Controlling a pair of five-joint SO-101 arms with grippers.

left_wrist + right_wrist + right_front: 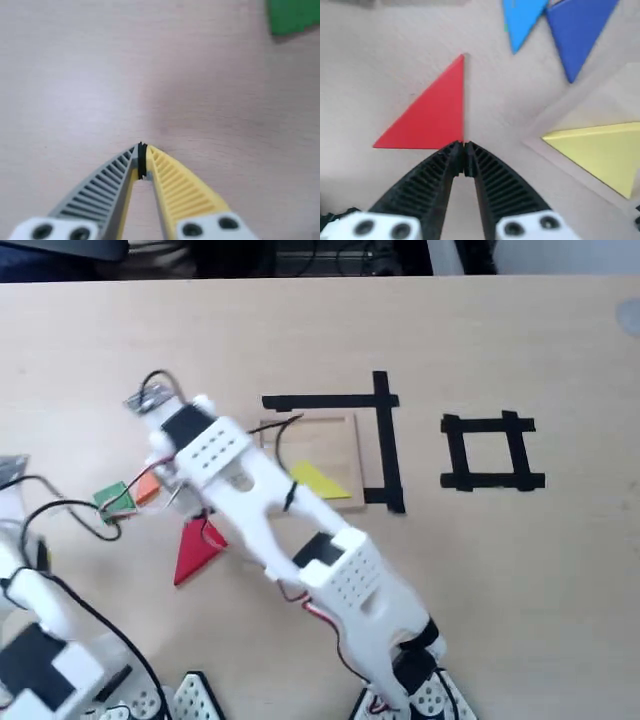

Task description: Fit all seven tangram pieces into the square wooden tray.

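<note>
Here, the pale wooden table point(500, 340) is carrying everything. The white right arm point(350, 580) is lying slantwise across it from the near edge, passing over one side of the square wooden tray point(340, 445). The left arm point(40, 630) is staying low in the near corner, with black cables trailing past it.

The tray is sitting inside an angle of black tape strips point(385, 440), and a separate tape square point(492, 481) is lying well apart on the side away from the loose pieces. Only the yellow triangle point(316, 480) is lying inside the tray, flat and close to one edge.

The red triangle point(195, 552) is lying on the bare table outside the tray, beside the right arm. The right gripper point(464, 150) is pointing down at it with its black fingers pressed together, the tips sitting right at one corner of the piece; I cannot tell if they are touching it.

A dark blue triangle point(577, 30) and a light blue triangle point(522, 17) are lying side by side on the table beyond the red one, just outside the tray.

The left gripper point(141, 152) is hanging over bare table, its grey and yellow fingers pressed together on nothing, with the green piece point(292, 15) lying well ahead of it. A small orange piece point(148, 490) is sitting just beside the green one.
</note>
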